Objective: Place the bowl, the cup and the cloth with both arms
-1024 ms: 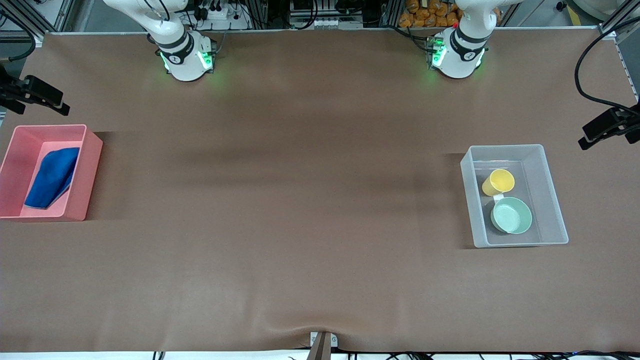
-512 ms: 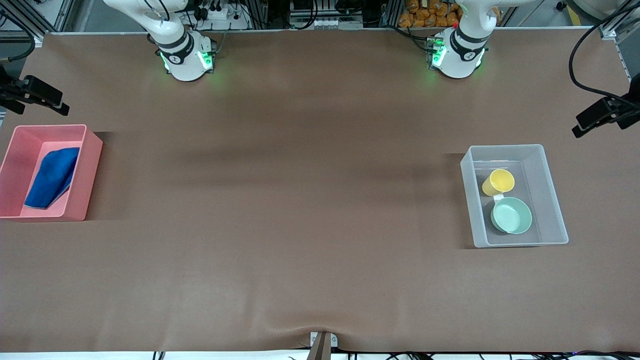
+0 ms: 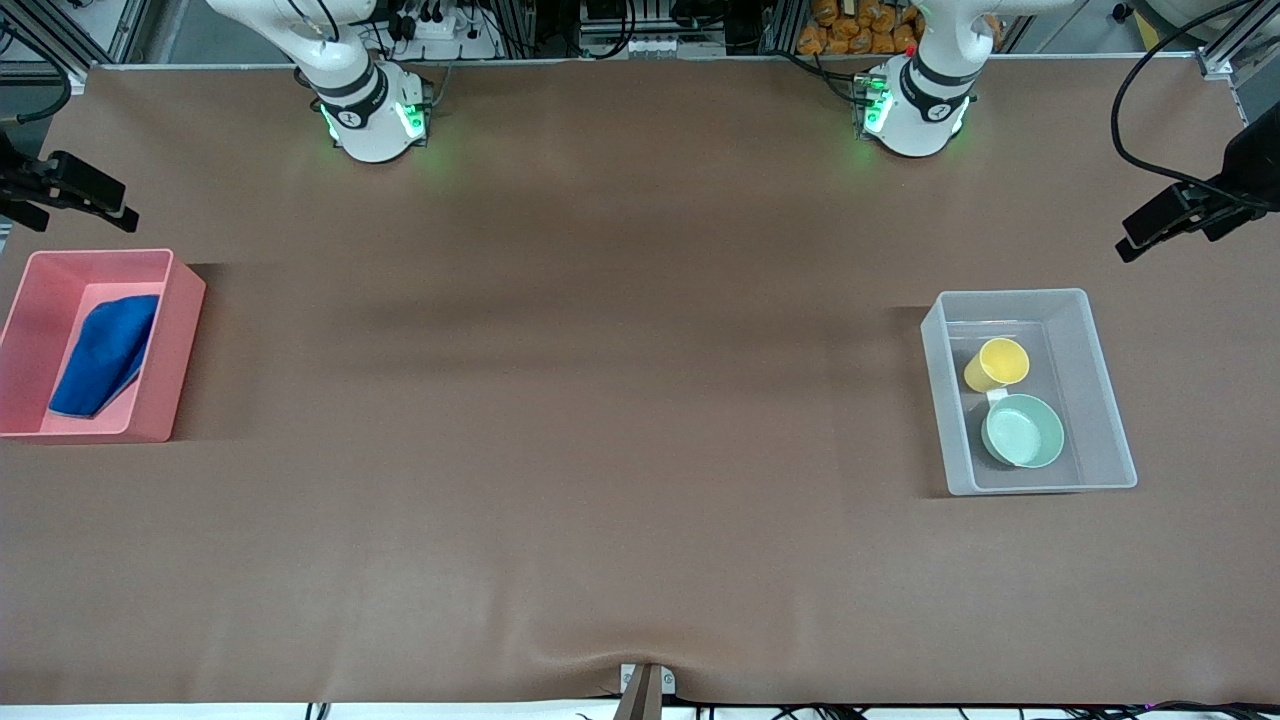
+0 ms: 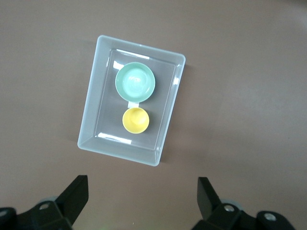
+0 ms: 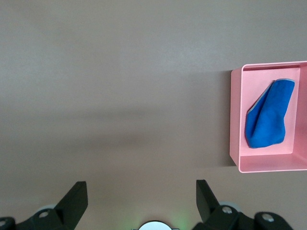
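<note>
The left gripper [image 4: 142,191] hangs high over the table [image 3: 620,400], its fingers [image 4: 76,191] spread wide and holding nothing. Well below them sits a clear bin [image 4: 91,103] at the left arm's end of the table; inside it the bowl [image 4: 135,82] and the cup [image 4: 135,120] stand just beside each other, the bowl nearer the front camera. The right gripper [image 5: 141,191] also hangs high over bare table, fingers [image 5: 76,196] released and empty. Well apart from them, the cloth [image 5: 268,115] lies bunched in a pink bin [image 5: 235,120] at the right arm's end
</note>
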Motion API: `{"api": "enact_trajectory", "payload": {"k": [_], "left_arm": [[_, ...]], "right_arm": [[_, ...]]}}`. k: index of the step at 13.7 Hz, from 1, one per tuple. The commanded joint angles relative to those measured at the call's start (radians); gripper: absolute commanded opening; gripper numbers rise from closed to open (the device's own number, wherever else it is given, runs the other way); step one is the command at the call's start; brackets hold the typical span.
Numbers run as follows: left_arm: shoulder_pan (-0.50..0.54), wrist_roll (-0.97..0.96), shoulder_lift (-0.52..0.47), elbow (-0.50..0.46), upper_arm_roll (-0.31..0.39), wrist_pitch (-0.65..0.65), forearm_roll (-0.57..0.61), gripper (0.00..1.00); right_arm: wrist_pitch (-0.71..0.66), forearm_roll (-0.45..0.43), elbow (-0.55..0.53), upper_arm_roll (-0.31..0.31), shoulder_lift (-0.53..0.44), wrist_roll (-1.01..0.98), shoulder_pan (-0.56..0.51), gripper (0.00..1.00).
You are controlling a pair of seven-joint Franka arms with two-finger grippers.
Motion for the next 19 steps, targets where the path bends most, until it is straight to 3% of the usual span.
{"api": "enact_trajectory", "payload": {"k": [1, 6, 12, 19], "left_arm": [[-0.022, 0.006, -0.012, 0.018, 0.02, -0.029, -0.006, 1.0], [-0.017, 0.019, 0.004, 0.059, 0.035, -0.062, -0.002, 1.0], [-0.019, 0.206, 0.022, 0.081, 0.051, -0.075, 0.024, 1.0], [-0.02, 0.208, 0.022, 0.084, 0.049, -0.08, 0.025, 1.0]], "right_arm": [[-0.003, 0.0, 0.015, 0.001, 0.008, -0.014, -0.005, 1.0], [-0.003, 0.0, 0.015, 0.001, 0.008, -0.014, -0.005, 1.0], [-0.003, 0.0, 0.015, 0.001, 0.008, -0.014, -0.004, 1.0], [-0.003, 0.0, 0.015, 0.001, 0.01, -0.014, -0.002, 1.0]]}}
